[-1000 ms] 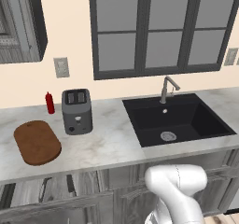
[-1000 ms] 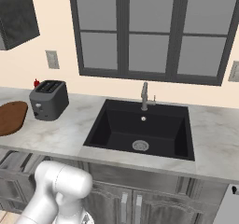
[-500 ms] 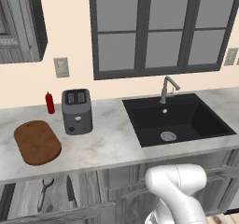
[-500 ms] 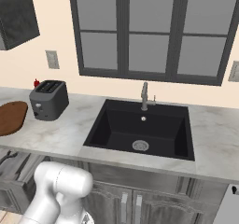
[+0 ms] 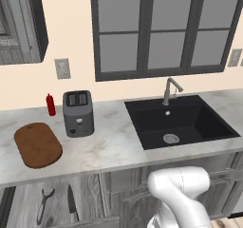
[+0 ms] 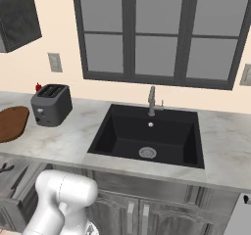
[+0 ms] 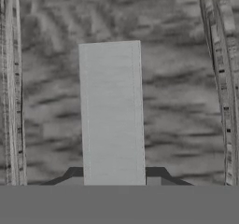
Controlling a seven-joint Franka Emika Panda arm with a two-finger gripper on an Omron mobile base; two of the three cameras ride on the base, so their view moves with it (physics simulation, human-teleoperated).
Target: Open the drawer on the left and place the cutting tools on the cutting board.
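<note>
Marble counter [image 5: 109,148] carrying cutting board [image 5: 37,145] at 9 o'clock. Drawer [image 5: 57,201] open below, holding knife [image 5: 71,202]. Gripper [image 7: 114,174] clamped on handle [image 7: 112,113].

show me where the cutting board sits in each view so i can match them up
Left base view: the cutting board lies flat on the counter at middle left, left of the toaster.
Right base view: the board is cut off by the left edge, halfway down, left of the toaster.
Hand view: no board here; a silver bar handle on grey wood-grain front.
Shared landmark: the toaster, between the board and the sink.
</note>
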